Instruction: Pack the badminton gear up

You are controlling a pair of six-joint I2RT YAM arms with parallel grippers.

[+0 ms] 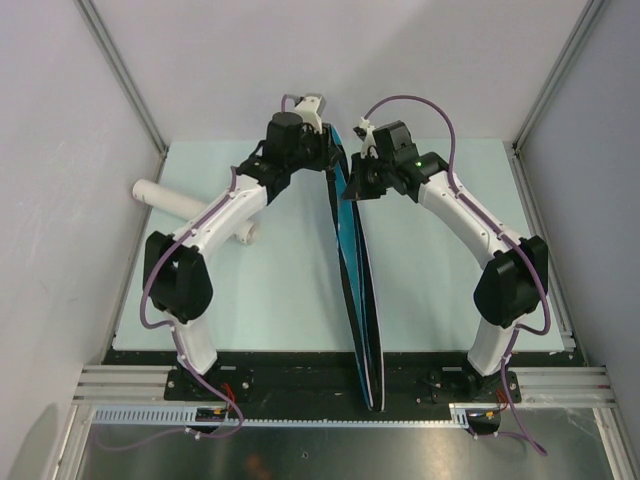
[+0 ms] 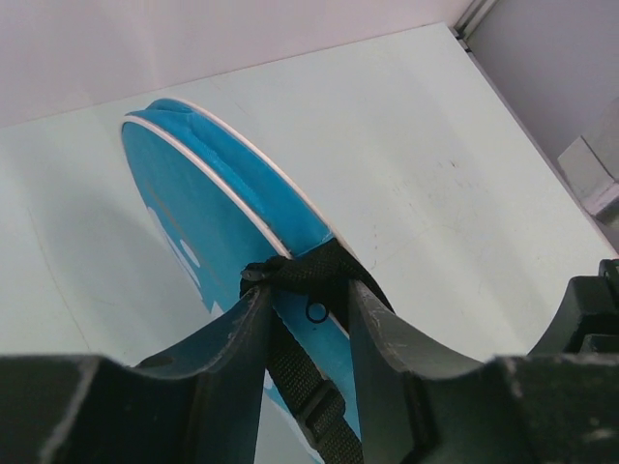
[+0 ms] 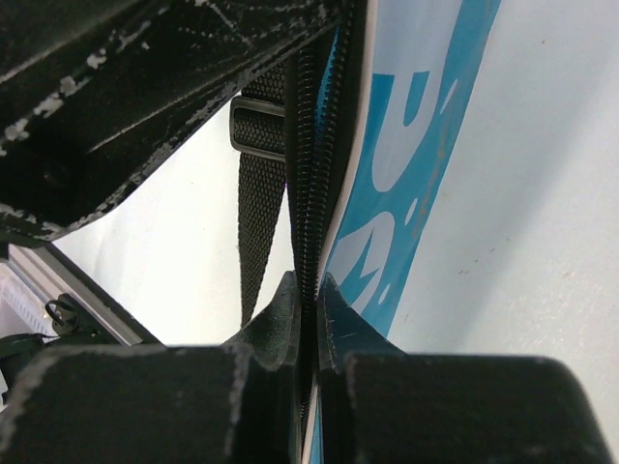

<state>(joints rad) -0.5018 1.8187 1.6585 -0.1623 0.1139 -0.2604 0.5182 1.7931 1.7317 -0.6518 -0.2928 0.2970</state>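
Note:
The long blue racket bag [image 1: 355,270] stands on its edge down the middle of the table. Both grippers are at its far end. My left gripper [image 2: 308,290] is open, its fingers straddling the bag's blue rim [image 2: 193,213] and the black strap [image 2: 311,274] without pinching them. It comes in from the left [image 1: 325,158]. My right gripper [image 3: 307,282] is shut on the bag's black zipper edge [image 3: 311,145], coming from the right [image 1: 360,175]. A white cardboard tube [image 1: 172,198] lies at the far left. The rackets and shuttlecocks are out of view.
The white tube's other end shows beside the left arm's forearm. Grey walls with metal posts [image 1: 120,70] enclose the pale green table [image 1: 450,290]. The bag's near end overhangs the black base rail [image 1: 300,370].

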